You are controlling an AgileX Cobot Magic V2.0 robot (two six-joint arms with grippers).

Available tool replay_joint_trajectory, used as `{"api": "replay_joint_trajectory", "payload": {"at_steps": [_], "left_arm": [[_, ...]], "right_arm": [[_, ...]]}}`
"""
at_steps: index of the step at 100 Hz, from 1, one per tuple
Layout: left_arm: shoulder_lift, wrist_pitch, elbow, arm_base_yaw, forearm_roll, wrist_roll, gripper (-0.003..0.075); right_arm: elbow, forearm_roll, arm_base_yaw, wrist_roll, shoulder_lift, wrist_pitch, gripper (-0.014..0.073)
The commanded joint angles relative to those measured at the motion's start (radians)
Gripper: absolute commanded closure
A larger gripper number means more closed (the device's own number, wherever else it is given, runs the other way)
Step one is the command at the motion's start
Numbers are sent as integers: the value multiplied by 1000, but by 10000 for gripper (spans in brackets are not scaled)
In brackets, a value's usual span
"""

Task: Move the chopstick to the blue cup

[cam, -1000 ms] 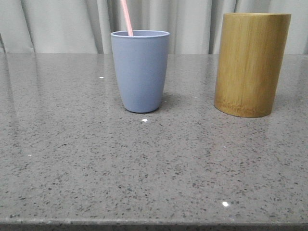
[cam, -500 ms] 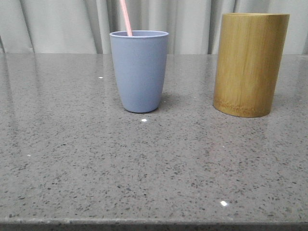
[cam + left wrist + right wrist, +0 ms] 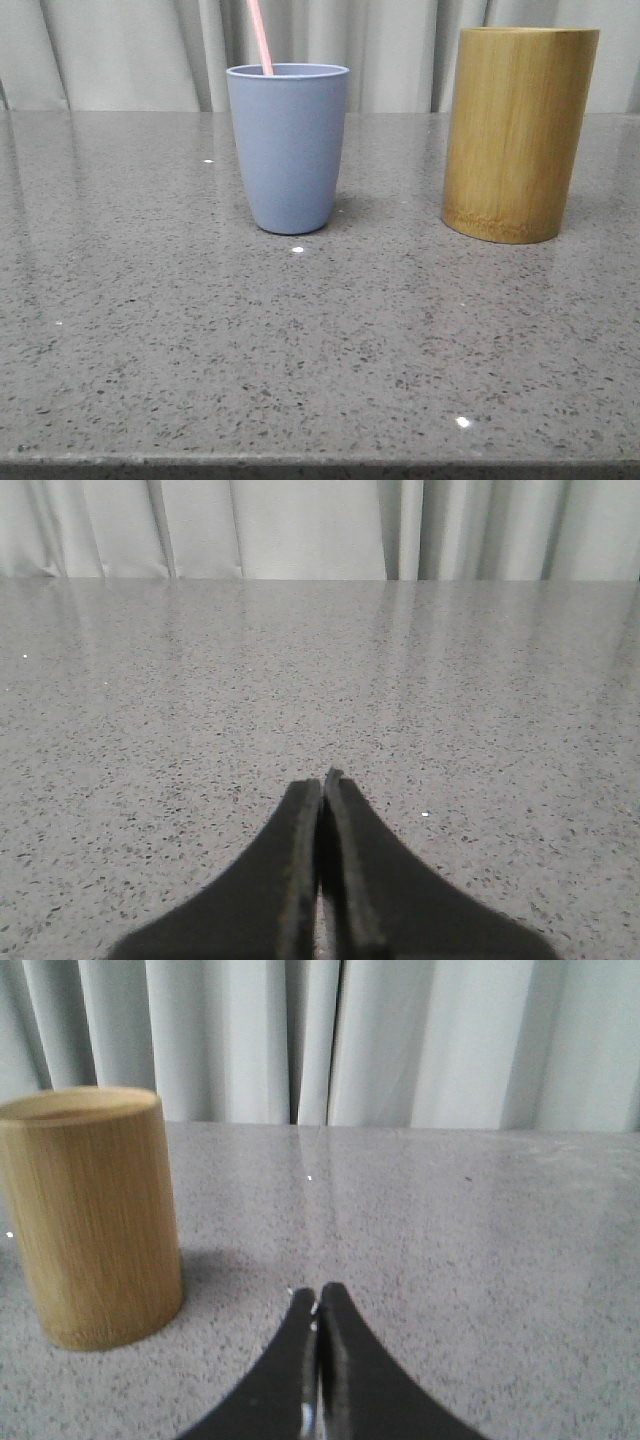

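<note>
front view: chopstick [image 3: 260,36] standing tilted inside blue cup [image 3: 288,148] on grey table [image 3: 200,330], bamboo cylinder [image 3: 518,133] well apart. left gripper [image 3: 322,792] pressed together, empty; right gripper [image 3: 317,1305] likewise, near cylinder.

Blue cup [image 3: 288,150] – pink chopstick [image 3: 260,36]; grey-speckled table [image 3: 300,340].

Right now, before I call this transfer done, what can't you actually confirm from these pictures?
- Lower end of the chopstick: front view, hidden by the blue cup wall, so where it rests inside is unknown.
- Chopstick's top: cut off by the front view's upper edge.
- Inside of the bamboo cylinder: front and right wrist views are too low to see down into it; contents unknown.
- Left gripper and right gripper: fingers pressed together, but their bases are cut off by the lower edge.
</note>
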Motion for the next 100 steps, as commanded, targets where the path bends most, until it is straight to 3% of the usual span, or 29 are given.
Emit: {"api": "replay_joint_trajectory", "payload": {"at_steps": [1,100], "left_arm": [[-34,-85,9,4,-8,0,739],[-34,-85,9,4,-8,0,739]], "right_arm": [[16,-14,-11,3,-35,-92,699],[59,-14,-12,11,-68,-61,699]]}}
